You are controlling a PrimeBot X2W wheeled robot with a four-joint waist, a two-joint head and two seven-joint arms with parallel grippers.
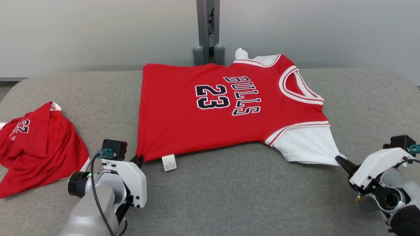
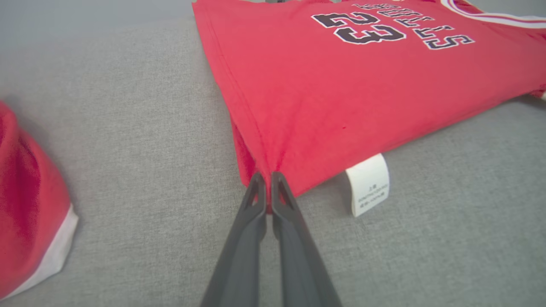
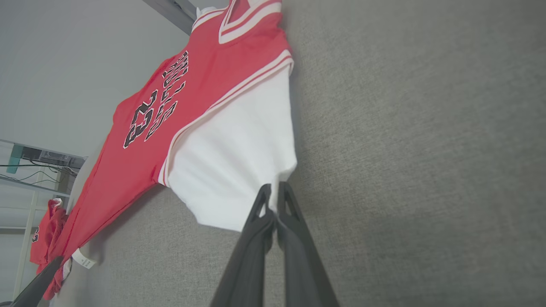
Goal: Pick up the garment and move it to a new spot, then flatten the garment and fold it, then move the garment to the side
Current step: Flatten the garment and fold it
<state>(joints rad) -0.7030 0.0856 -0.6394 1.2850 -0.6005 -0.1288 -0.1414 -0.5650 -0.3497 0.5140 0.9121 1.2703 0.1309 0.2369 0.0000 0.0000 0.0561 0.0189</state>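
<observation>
Garment (image 1: pixel 210 121) spread flat; left claw (image 2: pixel 268 181) pinched tight on red hem corner (image 2: pixel 277 164); right claw (image 3: pixel 273 192) pinched tight on white sleeve (image 3: pixel 239 166).

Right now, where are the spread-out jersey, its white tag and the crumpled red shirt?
spread-out jersey (image 1: pixel 183 131): head view, its plain red body.
white tag (image 1: pixel 169 162): head view, the tag's middle.
crumpled red shirt (image 1: pixel 42 154): head view, its red cloth.

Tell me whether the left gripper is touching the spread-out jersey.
Touching. Left wrist view shows the left gripper pinching the jersey at its bottom corner.
</observation>
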